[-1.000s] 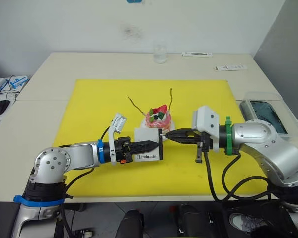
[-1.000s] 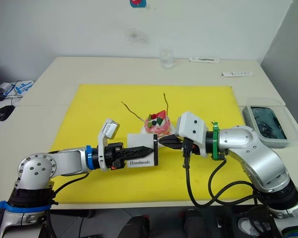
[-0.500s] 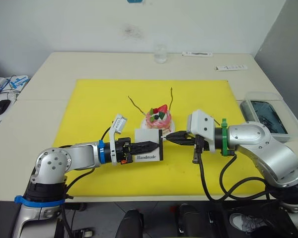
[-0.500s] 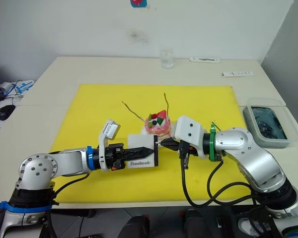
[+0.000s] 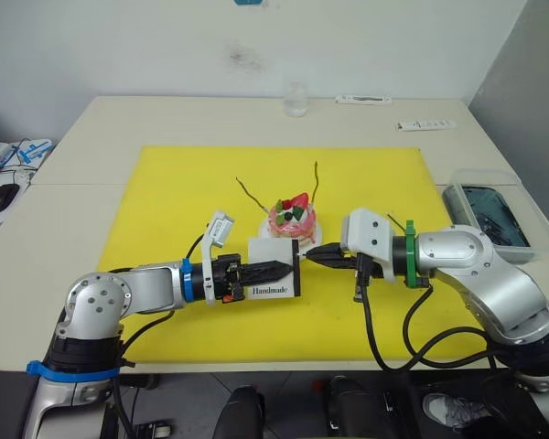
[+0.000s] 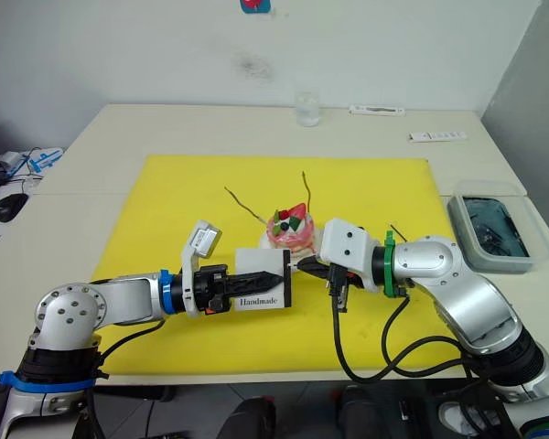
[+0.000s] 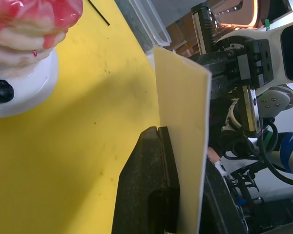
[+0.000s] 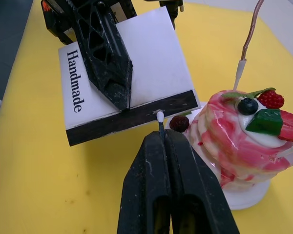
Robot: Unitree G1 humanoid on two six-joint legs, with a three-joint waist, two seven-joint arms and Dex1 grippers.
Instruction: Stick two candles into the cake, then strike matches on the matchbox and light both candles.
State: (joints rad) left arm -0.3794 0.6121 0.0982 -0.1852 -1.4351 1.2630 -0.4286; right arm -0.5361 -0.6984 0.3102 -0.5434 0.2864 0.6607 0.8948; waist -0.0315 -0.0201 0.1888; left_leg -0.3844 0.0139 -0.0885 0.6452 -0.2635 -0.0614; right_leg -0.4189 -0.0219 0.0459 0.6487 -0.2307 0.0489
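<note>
Striking step in hand: left gripper (image 5: 286, 267) pinches the matchbox (image 8: 122, 101) by its flat faces, jaws pressed on it, box held upright above the yellow mat (image 5: 165, 201), just in front of the cake (image 5: 292, 219). Dark strip runs along the box edge facing the right arm. Right gripper (image 8: 161, 138) has jaws pressed together on a match (image 8: 160, 122), whitish head poking past the tips and sitting right at the strip; touching or a hair off, can't tell. No flame or smoke seen.

Cake w/ white plate sits about mid-mat, slightly toward the bench's right edge. Both candles (image 5: 316, 182) are already stuck in: one rises near-upright from the far side of the cake, the other leans out toward the bench's left edge. Wicks look unlit.

Second match (image 5: 398, 222) lies on the mat to the right of the cake, beyond the right arm, well apart from the box.

Progress est.: candle step done; lighting not begun. Left: strike this match, light a candle, then the 2nd match and 2nd candle. Roughly 1/3 through, by my reckoning.

Misc: glass (image 5: 296, 99) at bench far edge; clear tub (image 5: 484, 210) at right edge; mouse (image 5: 1, 196) at left edge.

Risk: box held only by a thin pinch, so a hard stroke could twist it.
</note>
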